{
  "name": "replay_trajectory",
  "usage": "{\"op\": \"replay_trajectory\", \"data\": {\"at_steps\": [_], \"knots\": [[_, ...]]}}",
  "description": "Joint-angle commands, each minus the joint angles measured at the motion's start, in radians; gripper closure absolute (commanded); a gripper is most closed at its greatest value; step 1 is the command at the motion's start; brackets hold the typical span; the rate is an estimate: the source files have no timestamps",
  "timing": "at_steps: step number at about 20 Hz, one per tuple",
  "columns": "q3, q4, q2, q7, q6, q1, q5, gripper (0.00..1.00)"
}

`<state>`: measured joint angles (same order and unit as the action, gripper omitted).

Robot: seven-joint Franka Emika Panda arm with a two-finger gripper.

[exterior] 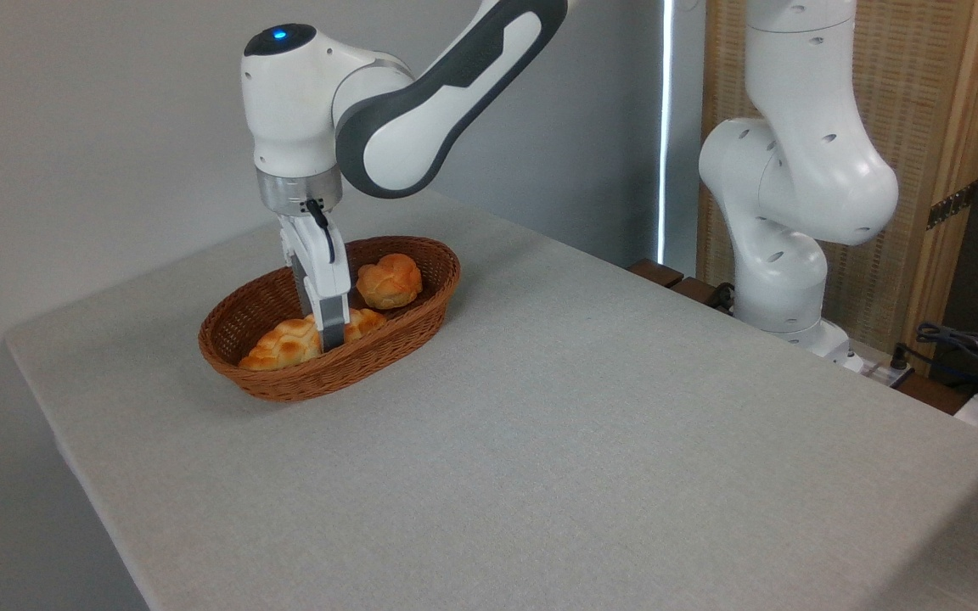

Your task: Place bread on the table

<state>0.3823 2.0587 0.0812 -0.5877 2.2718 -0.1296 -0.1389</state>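
Gripper point(332, 339) down on braided loaf point(289, 344) in wicker basket point(404, 327); finger closure unclear. Confirm grasp, lift, carry toward table point(591, 424) at 4 o'clock.

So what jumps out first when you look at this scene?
The big white arm reaching down, its gripper lowered into a brown wicker basket at the left of the grey table. In the basket lie a long braided bread, right at the gripper, and a small round bun behind.

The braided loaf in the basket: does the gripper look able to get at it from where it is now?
Probably yes. The gripper is already down inside the basket, at the middle of the braided loaf, with nothing over it. The round bun sits apart. Whether the fingers have closed is unclear.
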Motion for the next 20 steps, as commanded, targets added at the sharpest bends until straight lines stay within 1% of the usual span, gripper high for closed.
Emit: {"op": "replay_trajectory", "data": {"at_steps": [1,11,13,16,17,20], "knots": [[-0.003,-0.011,0.018,0.006,0.029,-0.004,0.013,0.71],[-0.011,-0.029,0.006,0.017,0.009,0.001,0.007,0.72],[-0.014,-0.060,0.000,0.017,-0.047,0.005,0.002,0.72],[-0.045,-0.168,0.005,0.020,-0.229,0.007,-0.004,0.71],[-0.055,-0.199,0.005,0.019,-0.280,0.007,-0.016,0.71],[-0.108,-0.255,0.005,0.016,-0.365,0.007,-0.068,0.70]]}}
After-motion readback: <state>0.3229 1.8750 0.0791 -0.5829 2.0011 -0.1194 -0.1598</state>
